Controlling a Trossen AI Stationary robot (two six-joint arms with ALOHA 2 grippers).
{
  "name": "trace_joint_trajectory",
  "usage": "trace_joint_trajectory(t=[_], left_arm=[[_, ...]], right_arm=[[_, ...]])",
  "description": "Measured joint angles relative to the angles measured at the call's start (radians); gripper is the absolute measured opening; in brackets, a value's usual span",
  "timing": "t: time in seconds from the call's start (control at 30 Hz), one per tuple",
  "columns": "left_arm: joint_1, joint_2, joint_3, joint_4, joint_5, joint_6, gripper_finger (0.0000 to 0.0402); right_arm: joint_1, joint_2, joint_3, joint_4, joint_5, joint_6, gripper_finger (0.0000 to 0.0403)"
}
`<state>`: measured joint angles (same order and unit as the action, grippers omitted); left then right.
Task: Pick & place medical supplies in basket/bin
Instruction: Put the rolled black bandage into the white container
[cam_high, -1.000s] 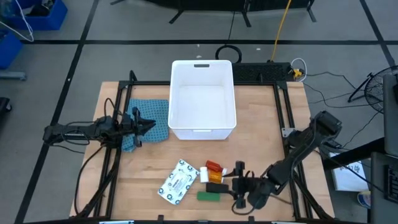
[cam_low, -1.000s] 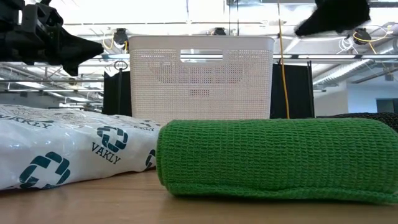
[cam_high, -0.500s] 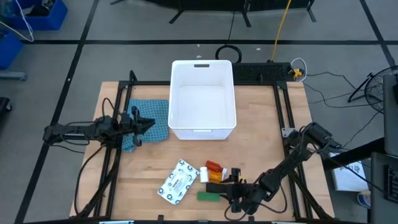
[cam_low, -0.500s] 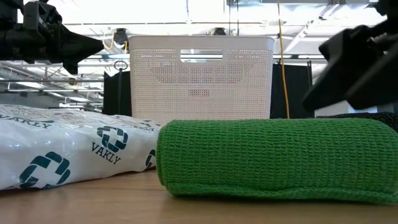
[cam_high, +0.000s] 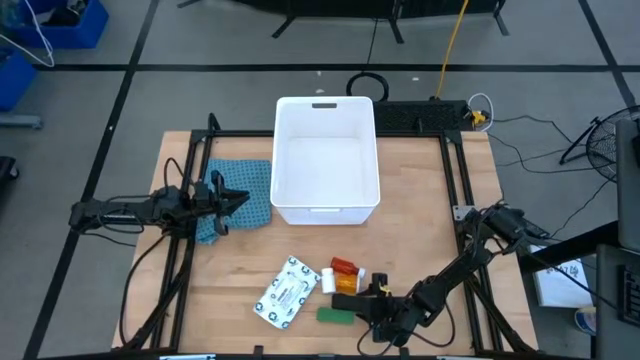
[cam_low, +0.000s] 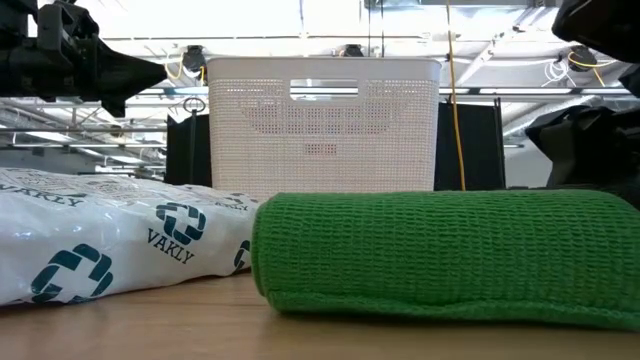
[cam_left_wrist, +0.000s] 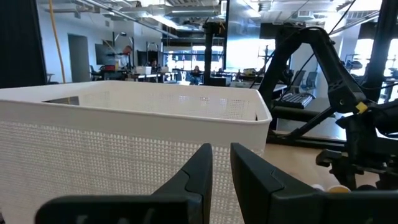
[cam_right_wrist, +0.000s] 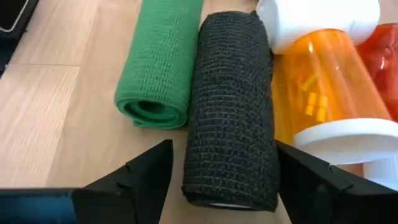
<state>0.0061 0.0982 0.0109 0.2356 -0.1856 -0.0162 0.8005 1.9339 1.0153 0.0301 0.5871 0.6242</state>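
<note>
A white tub (cam_high: 325, 212) stands at the table's far middle. Near the front edge lie a white printed packet (cam_high: 287, 292), two orange white-capped bottles (cam_high: 345, 267) (cam_right_wrist: 323, 87), a black roll (cam_right_wrist: 230, 106) and a green roll (cam_high: 335, 315) (cam_right_wrist: 161, 62), all resting on their sides. My right gripper (cam_high: 368, 300) (cam_right_wrist: 224, 149) is low over the table and open. One of its fingers stands on either side of the black roll without touching it. My left gripper (cam_high: 243, 199) (cam_left_wrist: 221, 155) hangs shut and empty over the blue-green cloth, left of the tub.
The blue-green patterned cloth (cam_high: 250, 185) lies left of the tub under my left gripper. The green roll lies on one side of the black roll and an orange bottle on the other. Black frame rails (cam_high: 455, 180) run along the table's sides. Bare wood shows between the tub and the items.
My right gripper has gone down toward the table and a little toward its left edge, closing in on the black roll. The arm's elbow has dropped lower at the table's right side. The items have stayed where they were.
</note>
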Motion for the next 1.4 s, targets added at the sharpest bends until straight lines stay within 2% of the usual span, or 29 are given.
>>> trace_joint_trajectory(t=[0.47, 0.57, 0.8, 0.93, 1.17, 1.27, 1.4], left_arm=[[0.000, 0.000, 0.000, -0.008, 0.001, -0.008, 0.0063], [0.000, 0.000, 0.000, -0.008, 0.001, -0.009, 0.0063], [0.000, 0.000, 0.000, -0.008, 0.001, -0.011, 0.0063], [0.000, 0.000, 0.000, -0.008, 0.001, -0.008, 0.0063], [0.000, 0.000, 0.000, -0.007, 0.001, -0.006, 0.0063], [0.000, 0.000, 0.000, -0.007, 0.001, -0.005, 0.0063], [0.000, 0.000, 0.000, -0.007, 0.001, -0.005, 0.0063]], right_arm=[[-0.002, -0.016, 0.000, 0.023, -0.014, -0.042, 0.0246], [-0.002, -0.016, 0.000, 0.022, -0.013, -0.042, 0.0219], [-0.003, -0.021, 0.000, 0.021, -0.010, -0.059, 0.0127], [-0.003, -0.050, 0.000, 0.014, -0.014, -0.126, 0.0097], [-0.013, -0.225, -0.032, -0.026, -0.014, -0.346, 0.0094], [-0.035, -0.361, -0.106, -0.016, -0.024, -0.417, 0.0094], [-0.078, -0.571, -0.276, 0.143, -0.115, -0.514, 0.0094]])
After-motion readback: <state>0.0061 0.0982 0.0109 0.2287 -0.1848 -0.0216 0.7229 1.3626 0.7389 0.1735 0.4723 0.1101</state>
